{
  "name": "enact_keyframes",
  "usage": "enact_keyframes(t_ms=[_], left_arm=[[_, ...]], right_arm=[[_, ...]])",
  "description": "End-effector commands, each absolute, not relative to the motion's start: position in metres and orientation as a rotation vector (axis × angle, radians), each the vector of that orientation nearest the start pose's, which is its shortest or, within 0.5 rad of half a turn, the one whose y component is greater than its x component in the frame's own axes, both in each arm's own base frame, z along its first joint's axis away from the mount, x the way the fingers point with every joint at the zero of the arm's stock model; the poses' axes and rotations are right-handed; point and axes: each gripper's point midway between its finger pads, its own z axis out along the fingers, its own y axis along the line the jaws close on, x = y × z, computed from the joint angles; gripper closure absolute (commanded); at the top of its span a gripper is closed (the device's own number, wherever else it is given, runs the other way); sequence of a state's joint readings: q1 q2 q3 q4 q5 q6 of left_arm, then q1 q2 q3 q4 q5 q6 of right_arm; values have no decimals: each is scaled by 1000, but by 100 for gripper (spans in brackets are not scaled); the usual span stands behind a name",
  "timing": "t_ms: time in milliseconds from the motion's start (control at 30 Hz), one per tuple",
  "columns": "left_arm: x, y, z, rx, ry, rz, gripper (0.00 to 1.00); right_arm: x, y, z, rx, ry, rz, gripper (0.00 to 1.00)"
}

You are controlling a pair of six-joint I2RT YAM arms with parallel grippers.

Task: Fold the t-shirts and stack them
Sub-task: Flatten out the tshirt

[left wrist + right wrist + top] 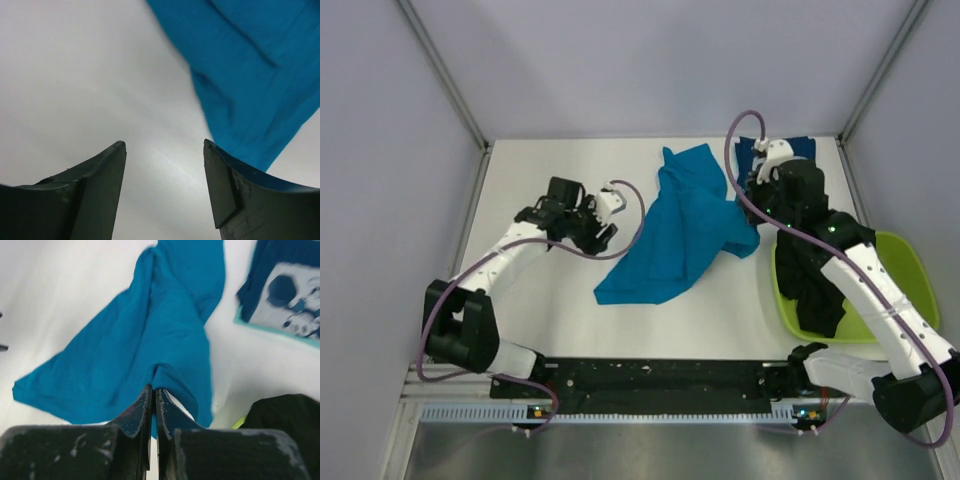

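While the right claw (153,390) is clamped on the right edge of the teal t-shirt (680,230), the left claw (165,147) stands wide open just left of it, facing its free edge.

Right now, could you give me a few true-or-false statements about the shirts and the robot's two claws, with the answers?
1. The teal-blue t-shirt is neatly folded. False: it lies crumpled on the table.
2. The left gripper is open, with nothing between its fingers. True.
3. The right gripper is shut on a fold of the teal-blue t-shirt. True.
4. The black t-shirt lies on the table. False: it is in the lime-green basin.
5. The navy printed t-shirt lies on top of the teal-blue one. False: it lies beside it, on the table.
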State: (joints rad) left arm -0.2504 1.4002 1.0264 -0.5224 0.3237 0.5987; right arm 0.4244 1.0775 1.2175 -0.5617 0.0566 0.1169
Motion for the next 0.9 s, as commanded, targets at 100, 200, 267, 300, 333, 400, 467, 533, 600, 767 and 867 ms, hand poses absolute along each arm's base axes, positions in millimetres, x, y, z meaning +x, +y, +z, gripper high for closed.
enact_keyframes(t_ms=[100, 200, 267, 300, 333, 400, 467, 533, 600, 767, 867], left_arm=[[350, -216, 142, 1080, 2166, -530, 36], [333, -260, 130, 1159, 2177, -638, 33], [324, -283, 115, 1194, 2211, -656, 32], [319, -293, 108, 1222, 2220, -653, 31], [318, -298, 97, 1238, 2240, -615, 30], [317, -307, 79, 1282, 2263, -530, 27], [327, -304, 61, 1279, 2311, -411, 24], [337, -302, 48, 1268, 2357, -334, 24], [336, -300, 35, 1283, 2385, -325, 27], [332, -293, 56, 1300, 2342, -334, 100], [347, -273, 106, 1210, 2258, -321, 100]], right_arm=[[300, 148, 220, -272, 2190, 371, 100], [297, 131, 204, -214, 2219, 295, 100], [295, 127, 198, -199, 2229, 277, 100], [294, 125, 194, -197, 2238, 273, 100], [293, 124, 194, -194, 2238, 270, 100], [293, 123, 191, -200, 2241, 260, 100], [293, 120, 194, -198, 2232, 249, 100], [293, 118, 197, -197, 2222, 244, 100], [294, 116, 205, -189, 2199, 245, 100], [298, 102, 226, -153, 2140, 212, 100], [300, 99, 240, -170, 2109, 198, 100]])
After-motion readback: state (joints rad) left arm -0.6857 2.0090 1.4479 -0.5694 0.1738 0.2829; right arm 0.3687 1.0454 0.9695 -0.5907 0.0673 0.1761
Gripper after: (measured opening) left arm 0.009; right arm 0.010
